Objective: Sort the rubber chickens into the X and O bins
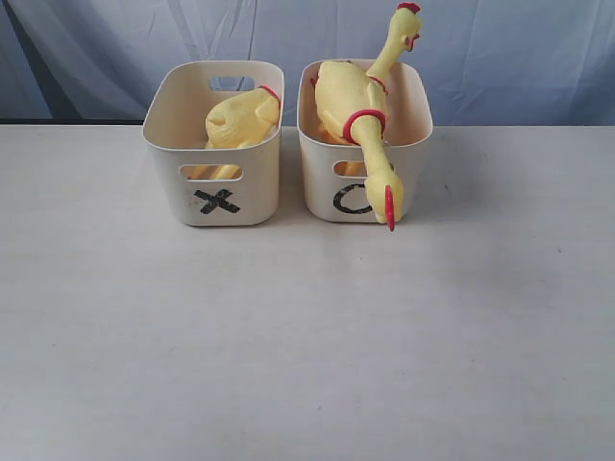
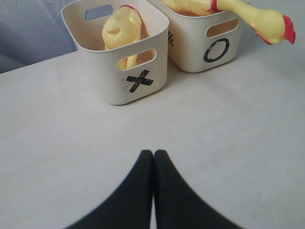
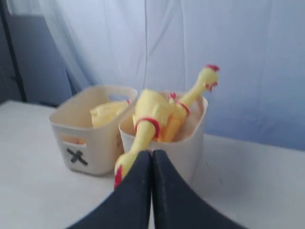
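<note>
Since rubber chickens point(image 1: 346, 101) are lying in X bin point(image 1: 173, 182) and O bin point(image 1: 322, 182) (none loose), sorting is looking finished; left gripper point(image 2: 153, 155) and right gripper point(image 3: 152, 153), both closed and empty, are needing only retreat.

We count two tubs, X bin point(image 1: 259, 187) and O bin point(image 1: 322, 182), and three rubber chickens: headless piece point(image 1: 240, 120), drooping chicken point(image 1: 344, 96), upright chicken point(image 1: 395, 43).

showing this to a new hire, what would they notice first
Two chickens spill out of the O bin: one neck droops over its front, another pokes up behind. The X bin beside it holds one yellow piece.
</note>
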